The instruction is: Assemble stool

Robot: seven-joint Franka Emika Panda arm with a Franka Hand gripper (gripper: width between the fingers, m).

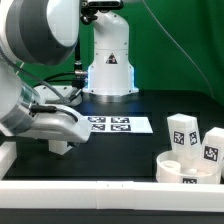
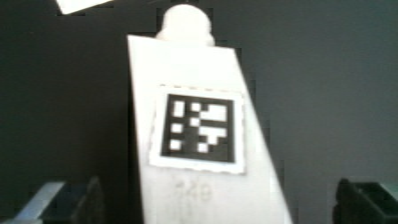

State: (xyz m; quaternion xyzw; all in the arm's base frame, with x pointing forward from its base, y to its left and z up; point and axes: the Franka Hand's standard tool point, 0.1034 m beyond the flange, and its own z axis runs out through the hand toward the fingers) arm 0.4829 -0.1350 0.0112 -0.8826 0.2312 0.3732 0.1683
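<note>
Black table [image 1: 150, 105]: marker board [image 1: 112, 124], seat disc [image 1: 178, 170], legs [image 1: 181, 131] perhaps beside it.

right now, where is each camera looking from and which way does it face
exterior view: off the arm, across the black table, facing the robot's base; arm and gripper show on the exterior view's left.
wrist view: on the wrist, looking down at a tagged stool leg between the open gripper's fingertips.
shared: the table, the gripper.
</note>
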